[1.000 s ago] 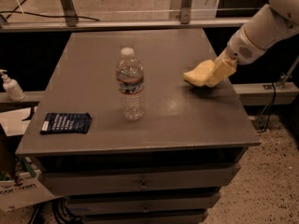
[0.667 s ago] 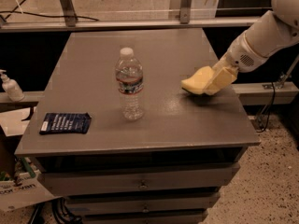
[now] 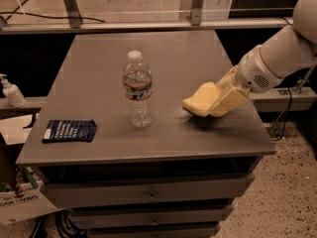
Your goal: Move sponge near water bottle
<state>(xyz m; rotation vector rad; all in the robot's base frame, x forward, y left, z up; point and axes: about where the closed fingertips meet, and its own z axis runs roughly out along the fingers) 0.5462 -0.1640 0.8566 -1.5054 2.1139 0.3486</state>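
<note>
The water bottle [image 3: 138,89] stands upright near the middle of the grey table [image 3: 163,138]; it is clear with a white cap and a label band. My gripper [image 3: 218,102] reaches in from the right on a white arm and is shut on the pale-yellow sponge [image 3: 198,100]. It holds the sponge just above the tabletop, right of the bottle with a gap between them. The yellowish padded fingers [image 3: 229,100] cover the sponge's right part.
A dark blue packet [image 3: 69,131] lies flat at the table's front left. A white pump bottle [image 3: 11,91] stands on a ledge to the left, off the table. Drawers sit below the tabletop. A metal rail runs behind the table.
My gripper has carried the sponge leftward and toward the front of the table, closer to the water bottle. The bottle and the packet have not moved.
</note>
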